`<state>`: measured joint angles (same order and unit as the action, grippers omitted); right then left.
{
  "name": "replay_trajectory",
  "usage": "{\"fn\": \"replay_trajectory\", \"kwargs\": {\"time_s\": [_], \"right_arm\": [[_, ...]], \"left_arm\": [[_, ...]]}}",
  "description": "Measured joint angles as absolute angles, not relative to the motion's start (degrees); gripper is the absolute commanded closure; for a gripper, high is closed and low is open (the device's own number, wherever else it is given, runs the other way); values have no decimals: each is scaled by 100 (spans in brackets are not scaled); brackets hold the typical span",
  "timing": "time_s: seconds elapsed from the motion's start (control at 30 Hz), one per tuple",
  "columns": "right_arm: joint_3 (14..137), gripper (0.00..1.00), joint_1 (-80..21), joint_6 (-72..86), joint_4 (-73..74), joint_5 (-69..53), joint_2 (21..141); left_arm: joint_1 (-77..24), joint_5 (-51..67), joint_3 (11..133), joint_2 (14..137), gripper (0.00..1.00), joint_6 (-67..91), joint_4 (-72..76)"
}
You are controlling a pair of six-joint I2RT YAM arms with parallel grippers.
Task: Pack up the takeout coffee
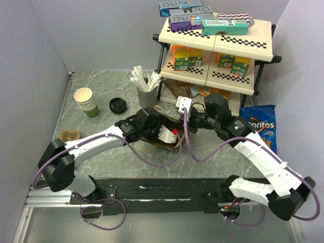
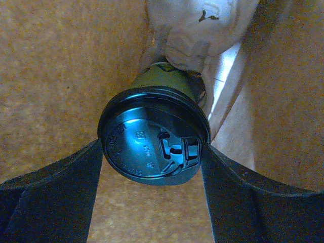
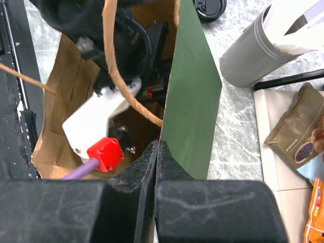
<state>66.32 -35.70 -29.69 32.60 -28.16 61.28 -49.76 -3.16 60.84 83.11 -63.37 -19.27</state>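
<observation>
A grey marbled table (image 1: 101, 83) filled the walled workspace, and at its far right stood a three-tier rack (image 1: 217, 48) with checkered edges, loaded with snack boxes and packets. The left arm (image 1: 96, 144) stretched from its base toward the middle of the table and the right arm (image 1: 263, 157) bent inward to meet it, both ending at a brown paper bag (image 3: 55, 96) with a green outer face, which lay with its mouth toward the arms. A blue Doritos bag (image 1: 260, 126) lay beside the right arm, below the rack. Left of the rack stood a grey holder (image 1: 147, 96) of white cutlery, and well to its left a stack of cream-white paper cups (image 1: 87, 101). The right gripper (image 3: 157, 152) was at the bag's mouth, its fingers pressed together and pinching the bag's rim where the green face met the brown. The left gripper (image 2: 151, 154) reached deep inside the bag, its fingers spread wide and resting against either side of the black lid of the takeout coffee (image 2: 164, 81), holding it. The dark green cup sat inside the bag, tilted with its lid toward the wrist camera and its far end against crumpled pale paper (image 2: 202, 30). A loose black lid (image 1: 117, 105) lay on the table between the cup stack and the holder.
</observation>
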Motion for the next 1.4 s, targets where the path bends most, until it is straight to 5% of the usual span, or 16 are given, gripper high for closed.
{"fn": "replay_trajectory", "kwargs": {"time_s": [0.4, 0.43, 0.73, 0.83, 1.4], "right_arm": [[6584, 100, -3570, -2989, 3269, -2762, 6106], [6582, 100, -3566, -2987, 3269, -2755, 6099], [6556, 100, -3441, -2987, 3262, -2790, 5990], [6554, 100, -3395, -2987, 3258, -2797, 5977], [6554, 100, -3326, -2989, 3260, -2853, 5979]], "left_arm": [[-4974, -298, 6420, 8877, 47, -6198, -1745], [-4974, -294, 6429, 8875, 37, -6165, -1747], [-4974, -220, 6434, 8630, 8, -5920, -2012], [-4974, -123, 6434, 8573, 1, -5874, -2150], [-4969, 198, 6434, 8357, 1, -5474, -2440]]}}
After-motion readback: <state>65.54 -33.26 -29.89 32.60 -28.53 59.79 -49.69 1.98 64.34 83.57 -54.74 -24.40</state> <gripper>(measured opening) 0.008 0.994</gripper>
